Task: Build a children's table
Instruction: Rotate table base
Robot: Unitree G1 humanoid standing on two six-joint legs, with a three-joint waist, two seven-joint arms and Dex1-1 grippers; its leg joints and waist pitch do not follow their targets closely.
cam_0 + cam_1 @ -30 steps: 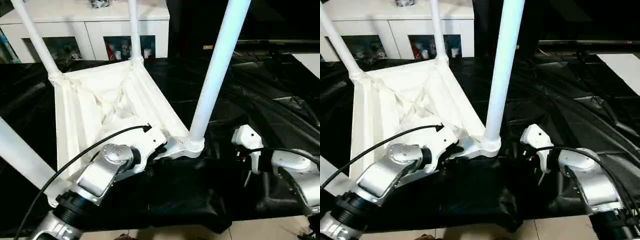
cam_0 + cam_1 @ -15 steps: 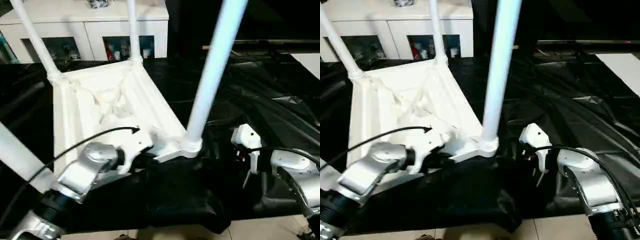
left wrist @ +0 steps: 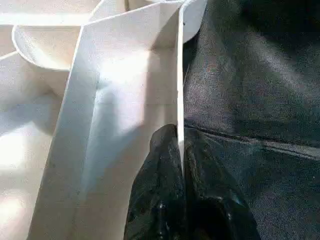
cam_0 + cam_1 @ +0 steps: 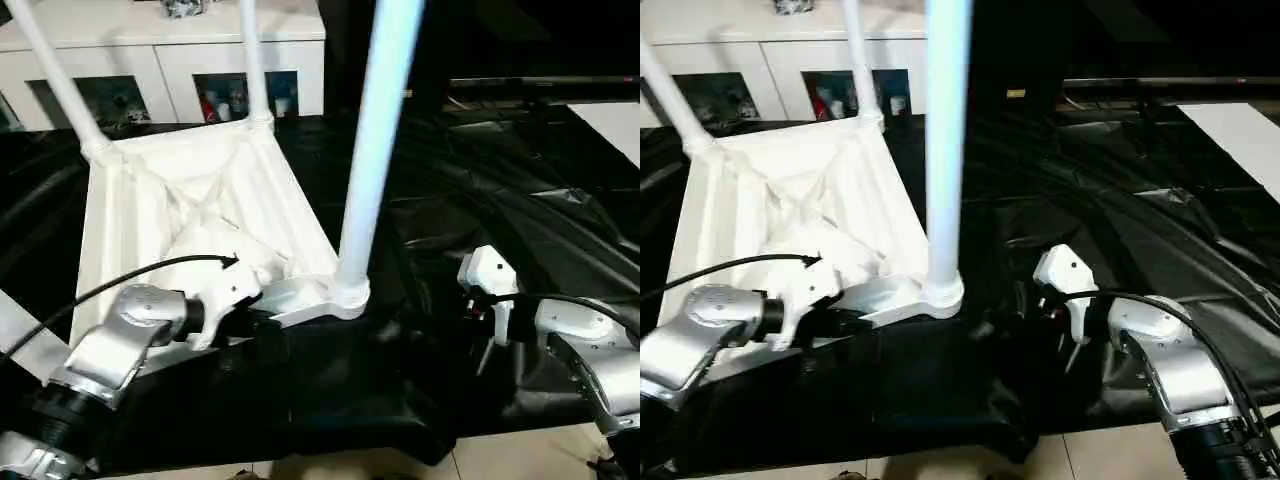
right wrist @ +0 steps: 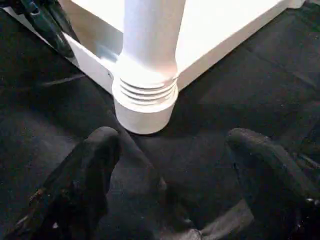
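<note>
Bright glare on white (soft blur)

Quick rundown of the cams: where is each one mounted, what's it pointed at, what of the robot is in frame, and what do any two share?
Head stereo pair: on the head, facing forward and down at the upturned children's table on black sheeting; both silver forearms in frame.
Left wrist: along the left gripper, shut on the table's thin side wall.
Right wrist: along the right gripper, open, facing the near leg in its corner socket.
Shared: right wrist and head views both show that leg.
</note>
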